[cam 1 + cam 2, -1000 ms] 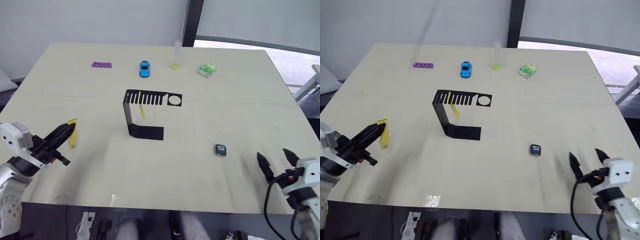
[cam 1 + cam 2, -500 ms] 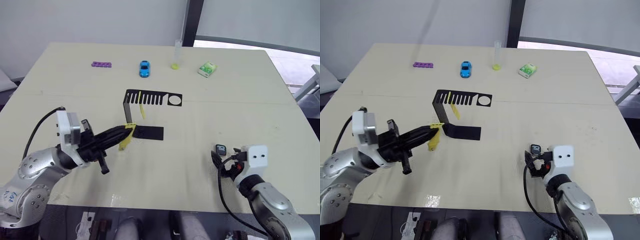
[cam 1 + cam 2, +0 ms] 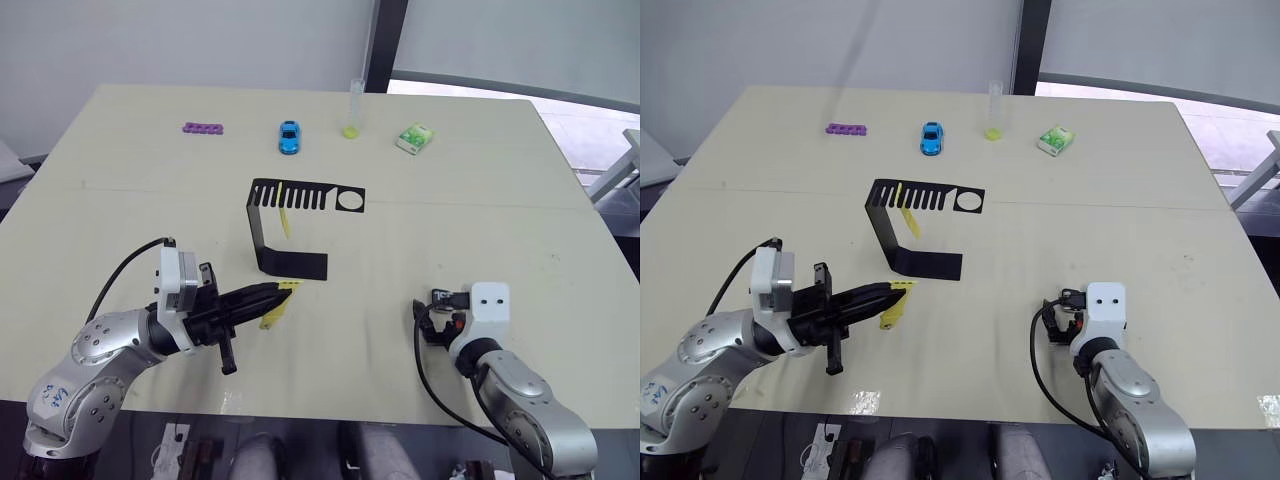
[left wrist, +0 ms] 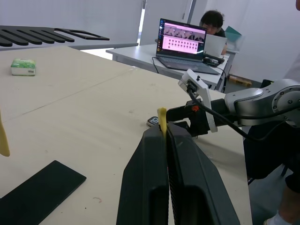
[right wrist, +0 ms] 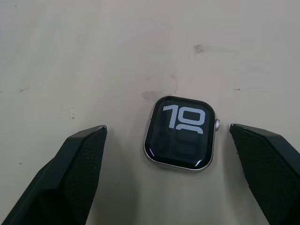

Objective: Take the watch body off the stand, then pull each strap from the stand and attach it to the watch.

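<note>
The left gripper (image 3: pixel 275 292) was closed on one yellow strap (image 3: pixel 275 306), which hung from its fingertips well above the surface (image 3: pixel 420 230), close to the front of the stand's flat base. The stand (image 3: pixel 290 225) stood upright near the middle of the surface, and the second strap (image 3: pixel 284 218) dangled from a slot in its comb-like top. The watch body (image 5: pixel 180 132) lay flat on the surface, screen up and showing white digits, off the stand and to its right. The right gripper (image 5: pixel 168 173) was spread wide, one finger on either side of the watch body without touching it. Along the far edge sat a purple block (image 3: pixel 203 128), a blue toy car (image 3: pixel 289 136), a clear tube (image 3: pixel 352 108) and a green-white packet (image 3: pixel 412 138).
</note>
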